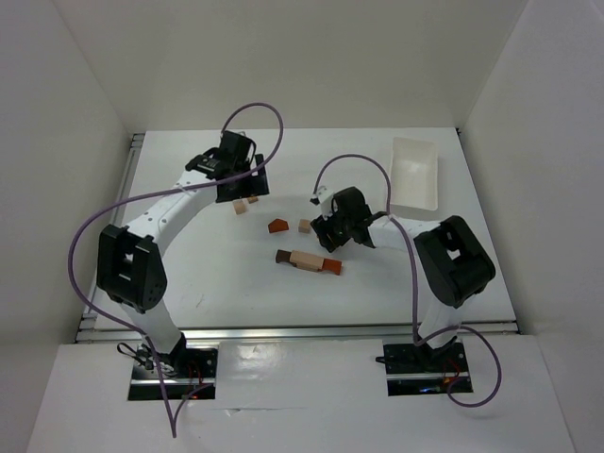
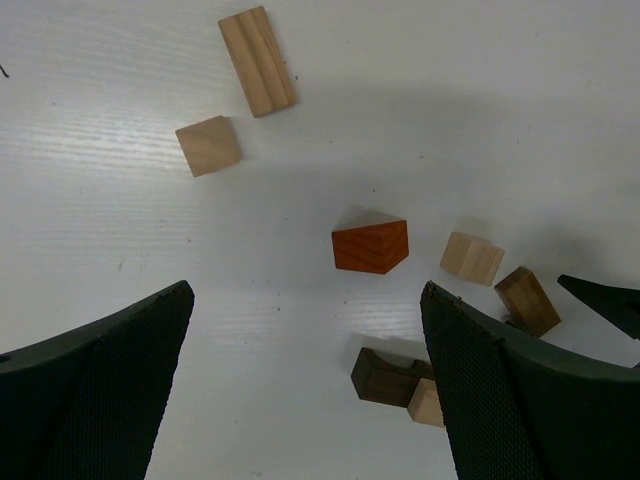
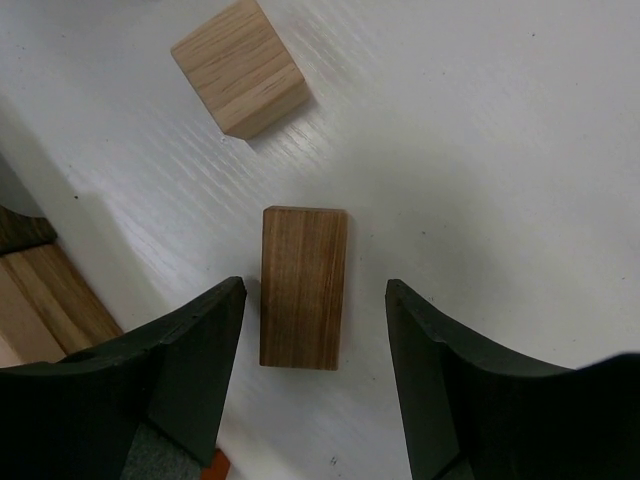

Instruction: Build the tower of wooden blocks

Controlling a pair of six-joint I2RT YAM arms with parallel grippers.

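The wood pieces lie loose on the white table. A brown block [image 3: 303, 287] lies flat between the fingers of my right gripper [image 3: 315, 290], which is open with a gap on both sides. A tan cube [image 3: 240, 67] sits just beyond it. An orange wedge [image 2: 371, 246] lies ahead of my left gripper [image 2: 307, 300], open wide over bare table. A tan bar [image 2: 257, 61] and a tan cube [image 2: 208, 145] lie further off. In the top view a row of dark and tan pieces [image 1: 308, 261] lies in front of my right gripper [image 1: 327, 231], which hides the brown block.
A white tray [image 1: 415, 175] stands at the back right, behind the right arm. White walls close the table on three sides. The left arm [image 1: 160, 212] arches over the table's left half. A dark notched piece [image 2: 383, 378] lies by the left gripper's right finger.
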